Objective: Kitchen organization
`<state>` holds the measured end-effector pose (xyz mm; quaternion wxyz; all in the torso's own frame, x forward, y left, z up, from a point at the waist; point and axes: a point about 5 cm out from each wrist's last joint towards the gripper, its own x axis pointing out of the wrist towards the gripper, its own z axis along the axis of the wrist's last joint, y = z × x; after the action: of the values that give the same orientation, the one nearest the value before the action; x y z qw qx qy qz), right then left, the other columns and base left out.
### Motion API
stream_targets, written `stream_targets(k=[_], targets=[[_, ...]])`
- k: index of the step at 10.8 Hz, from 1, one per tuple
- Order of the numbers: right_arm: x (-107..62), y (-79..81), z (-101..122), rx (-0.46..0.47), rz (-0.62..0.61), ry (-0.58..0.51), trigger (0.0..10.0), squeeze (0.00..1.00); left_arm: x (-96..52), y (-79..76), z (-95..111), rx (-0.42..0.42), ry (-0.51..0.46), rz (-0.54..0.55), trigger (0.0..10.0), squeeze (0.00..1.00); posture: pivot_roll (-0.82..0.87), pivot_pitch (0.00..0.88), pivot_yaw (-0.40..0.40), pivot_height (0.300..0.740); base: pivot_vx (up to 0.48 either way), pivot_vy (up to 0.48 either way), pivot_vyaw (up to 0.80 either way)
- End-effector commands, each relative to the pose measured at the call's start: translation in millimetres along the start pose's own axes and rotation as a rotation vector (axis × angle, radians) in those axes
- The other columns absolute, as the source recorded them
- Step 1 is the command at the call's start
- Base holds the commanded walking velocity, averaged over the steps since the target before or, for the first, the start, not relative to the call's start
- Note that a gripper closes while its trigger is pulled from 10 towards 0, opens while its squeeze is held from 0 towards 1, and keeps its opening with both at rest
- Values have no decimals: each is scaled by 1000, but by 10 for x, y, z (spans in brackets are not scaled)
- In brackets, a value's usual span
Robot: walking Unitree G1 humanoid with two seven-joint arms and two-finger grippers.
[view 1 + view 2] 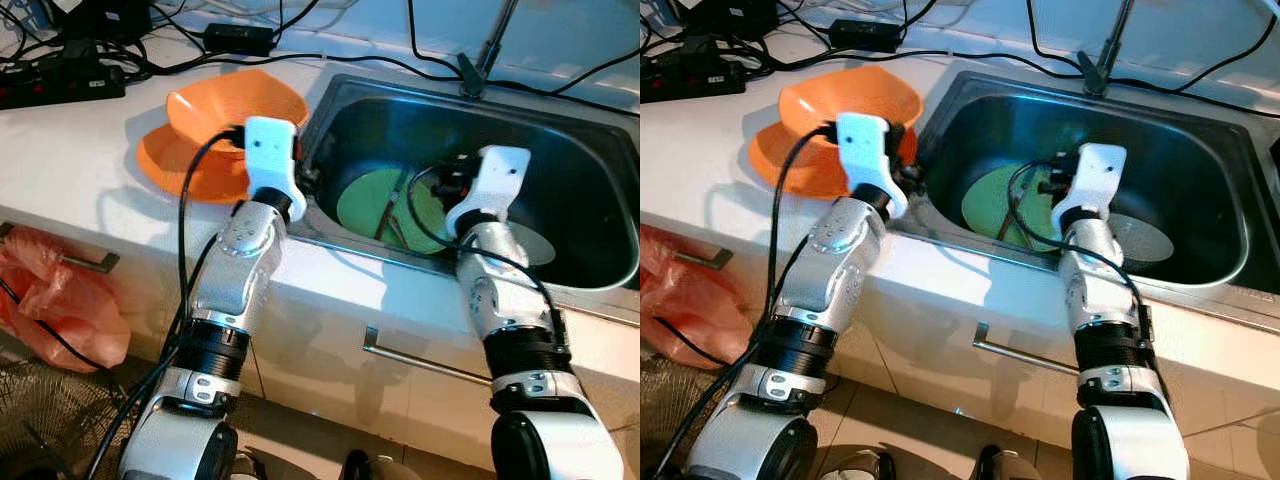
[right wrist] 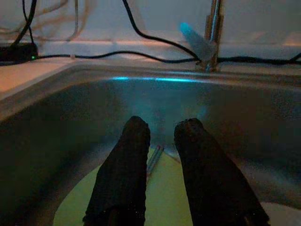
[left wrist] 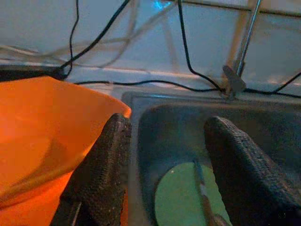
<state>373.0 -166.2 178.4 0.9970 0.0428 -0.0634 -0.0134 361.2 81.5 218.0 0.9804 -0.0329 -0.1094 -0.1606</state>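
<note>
Left tool (image 3: 162,174): fingers spread wide, gripping nothing; hovers at the sink's left rim, one finger (image 3: 101,174) just beside the orange bowl (image 1: 235,105).
Right tool (image 2: 162,176): down inside the sink (image 1: 560,130), fingers a little apart with a narrow gap, nothing between them; poised just over the green plate (image 1: 372,200).
Orange bowl: sits tilted on an orange plate (image 1: 170,165), on the white table (image 1: 60,150) left of the sink.
Green plate: flat on the sink floor, chopsticks (image 1: 388,212) lying across it (thin, two sticks close together).
Other sink item: pale round thing (image 1: 1145,240) right of the green plate, could be a second plate or the drain, cannot tell.
Table clutter: black cables (image 1: 150,45) and a power strip (image 1: 60,80) at the back; faucet stem (image 1: 495,40) behind the sink.
Step in hand (my read): left tool moving around the orange bowl and plate.
How to take the chopsticks well: lower slowly, line the finger gap across both sticks, close only once they sit between the pads; a flat plate gives little edge, so take the sticks first.
Risk: sticks rolling off the plate.
</note>
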Motion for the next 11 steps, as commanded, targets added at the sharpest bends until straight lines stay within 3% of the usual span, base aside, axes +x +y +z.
stream_targets(k=[1, 3, 4, 5, 7, 9, 11], targets=[[3, -8, 56, 9, 1, -27, 10000, 0, 29, 14, 95, 29, -38, 11, 10000, 0, 9, 112, -18, 740, 0, 0, 0], [-3, 28, 38, 0, 16, -31, 10000, 0, 32, 128, 284, 71, -99, 53, 10000, 0, 20, 104, -14, 740, 0, 0, 0], [0, 49, 41, 1, 25, -34, 10000, 0, 18, 303, 407, 85, -137, 138, 10000, 0, 22, 97, -11, 740, 0, 0, 0], [1, 54, 46, -1, 29, -38, 10000, 0, -1, 342, 427, 89, -158, 186, 10000, 0, 22, 97, -11, 740, 0, 0, 0], [-2, 48, 42, -4, 32, -38, 10000, 0, -83, 781, 465, 85, -109, 331, 10000, 0, 19, 87, -12, 740, 0, 0, 0], [-3, 35, 45, -8, 34, -40, 10000, 0, -146, 819, 512, 87, -129, 365, 10000, 0, 25, 93, -23, 740, 0, 0, 0], [-3, 51, 42, -7, 39, -40, 10000, 0, -230, 843, 549, 35, -134, 412, 10000, 0, 34, 109, -31, 740, 0, 0, 0]])
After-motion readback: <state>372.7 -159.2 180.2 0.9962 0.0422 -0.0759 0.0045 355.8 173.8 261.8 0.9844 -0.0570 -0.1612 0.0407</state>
